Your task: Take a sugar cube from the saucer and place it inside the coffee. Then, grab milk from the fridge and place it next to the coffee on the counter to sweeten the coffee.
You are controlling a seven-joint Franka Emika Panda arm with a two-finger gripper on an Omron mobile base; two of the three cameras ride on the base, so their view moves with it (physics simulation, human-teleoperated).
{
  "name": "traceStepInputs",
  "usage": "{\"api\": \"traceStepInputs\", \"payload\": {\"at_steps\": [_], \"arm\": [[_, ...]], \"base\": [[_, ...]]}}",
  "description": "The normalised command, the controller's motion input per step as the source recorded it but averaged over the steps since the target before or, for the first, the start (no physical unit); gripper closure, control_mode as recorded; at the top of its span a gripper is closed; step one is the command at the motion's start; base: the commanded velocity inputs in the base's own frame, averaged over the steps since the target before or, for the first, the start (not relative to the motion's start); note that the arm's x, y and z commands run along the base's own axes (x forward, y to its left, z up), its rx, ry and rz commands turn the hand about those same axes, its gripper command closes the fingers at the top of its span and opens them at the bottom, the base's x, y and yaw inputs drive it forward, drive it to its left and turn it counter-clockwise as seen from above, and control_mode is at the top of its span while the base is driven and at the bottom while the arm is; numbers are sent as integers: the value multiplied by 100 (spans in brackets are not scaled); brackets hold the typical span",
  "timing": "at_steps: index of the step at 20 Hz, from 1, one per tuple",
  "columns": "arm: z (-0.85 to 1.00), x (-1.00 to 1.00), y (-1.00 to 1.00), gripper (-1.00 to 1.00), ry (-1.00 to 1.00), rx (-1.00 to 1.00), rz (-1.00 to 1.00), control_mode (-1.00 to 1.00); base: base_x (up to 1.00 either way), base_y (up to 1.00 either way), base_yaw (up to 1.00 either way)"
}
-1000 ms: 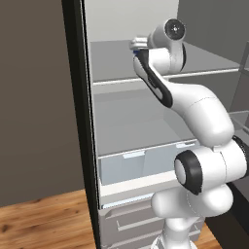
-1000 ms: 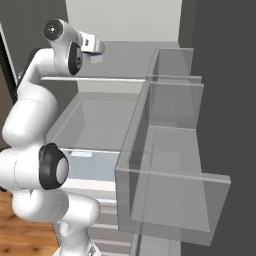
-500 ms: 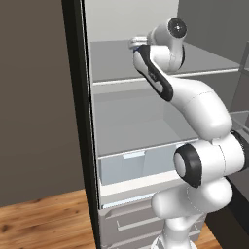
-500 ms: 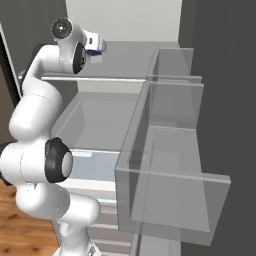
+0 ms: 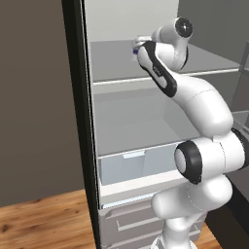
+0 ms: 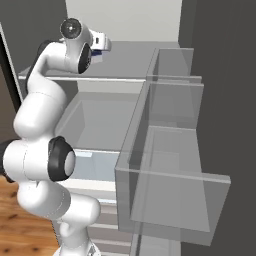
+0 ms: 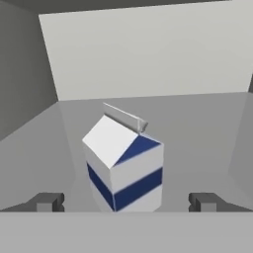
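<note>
We've got the gripper (image 7: 126,201) spread wide w/ the milk (image 7: 123,167) dead centre just ahead on the fridge (image 5: 78,121) shelf, lined up imo to straddle it.

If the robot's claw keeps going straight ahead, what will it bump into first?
Most likely the milk. It stands upright on the fridge shelf, straight ahead between the open claw's fingertips, with nothing in between.
</note>
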Motion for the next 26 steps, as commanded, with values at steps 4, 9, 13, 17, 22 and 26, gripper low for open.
{"api": "traceStepInputs", "payload": {"at_steps": [4, 9, 13, 17, 22, 26], "arm": [[0, 12, -4, -100, 0, 0, 1, -100], [0, 26, 0, -100, 0, 0, 6, -100], [0, 26, -1, -100, 0, 0, 9, -100], [0, 22, -6, -100, 0, 0, 9, -100], [0, 15, -8, -100, 0, 0, 9, -100], [0, 15, -2, -100, 0, 0, 9, -100]], "base": [[0, 0, 0], [0, 0, 0], [0, 0, 0], [0, 0, 0], [0, 0, 0], [0, 0, 0]]}}
